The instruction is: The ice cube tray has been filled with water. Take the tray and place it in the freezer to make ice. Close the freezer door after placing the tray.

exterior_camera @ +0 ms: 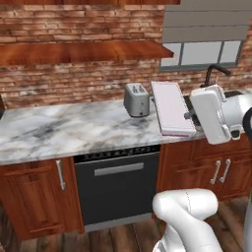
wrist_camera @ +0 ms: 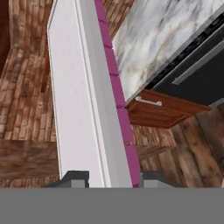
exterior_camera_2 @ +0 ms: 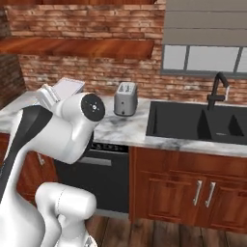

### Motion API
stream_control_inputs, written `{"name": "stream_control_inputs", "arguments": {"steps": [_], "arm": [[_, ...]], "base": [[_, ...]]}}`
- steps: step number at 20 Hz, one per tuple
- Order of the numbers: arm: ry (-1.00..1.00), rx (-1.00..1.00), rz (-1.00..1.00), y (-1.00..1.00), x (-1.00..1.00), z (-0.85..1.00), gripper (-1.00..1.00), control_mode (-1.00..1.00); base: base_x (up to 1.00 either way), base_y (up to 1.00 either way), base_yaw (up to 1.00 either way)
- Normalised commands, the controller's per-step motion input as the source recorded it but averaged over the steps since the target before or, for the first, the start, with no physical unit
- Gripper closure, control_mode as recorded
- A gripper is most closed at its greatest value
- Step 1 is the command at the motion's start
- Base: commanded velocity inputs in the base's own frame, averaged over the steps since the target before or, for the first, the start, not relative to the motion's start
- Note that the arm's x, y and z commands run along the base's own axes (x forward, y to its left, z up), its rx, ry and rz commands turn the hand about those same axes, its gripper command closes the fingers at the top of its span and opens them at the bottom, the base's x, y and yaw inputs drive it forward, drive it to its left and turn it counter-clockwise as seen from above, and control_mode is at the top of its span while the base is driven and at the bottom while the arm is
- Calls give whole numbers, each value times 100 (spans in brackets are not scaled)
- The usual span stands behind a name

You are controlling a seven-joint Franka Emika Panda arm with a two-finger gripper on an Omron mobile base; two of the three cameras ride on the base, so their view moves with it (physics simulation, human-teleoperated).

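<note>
The gripper [wrist_camera: 109, 177] is closed on the ice cube tray [exterior_camera: 172, 108]: in the hand view its two dark tips stand on either side of the tray's thin edge, and the tray runs away from them, pale on its face and pink along its side. In the left base view the tray is lifted above the marble counter [exterior_camera: 59, 130] and tilted, just beside the toaster [exterior_camera: 136, 99], and it does not seem to rest on anything.

So I judge that the picking step is done and the carrying step is in hand. The freezer and its door cannot be seen from here, so the next move calls for the base to turn or drive toward the refrigerator, with the tray kept as level as possible, because it holds water and now it is clearly tilted. After that the tray must go on a shelf and the door must be closed.

Around the arm there are the black sink [exterior_camera_2: 193, 123] with its dark faucet [exterior_camera_2: 219, 89], the dishwasher [exterior_camera: 115, 184] under the counter, the wooden cabinets [exterior_camera_2: 193, 193] and a wooden shelf [exterior_camera: 83, 51] on the brick wall. The toaster is the nearest obstacle, and the long tray could hit it, or the shelf above, when the arm swings.
</note>
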Motion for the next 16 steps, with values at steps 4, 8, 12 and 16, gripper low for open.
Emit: {"name": "stream_control_inputs", "arguments": {"steps": [4,8,12,16], "arm": [[0,0,0,0,0,0,100,100],[0,0,0,0,0,0,100,100],[0,0,0,0,0,0,100,100],[0,0,0,0,0,0,100,100]], "base": [[-48,-8,-29],[0,-3,-75],[0,16,-97],[0,24,-95]]}}
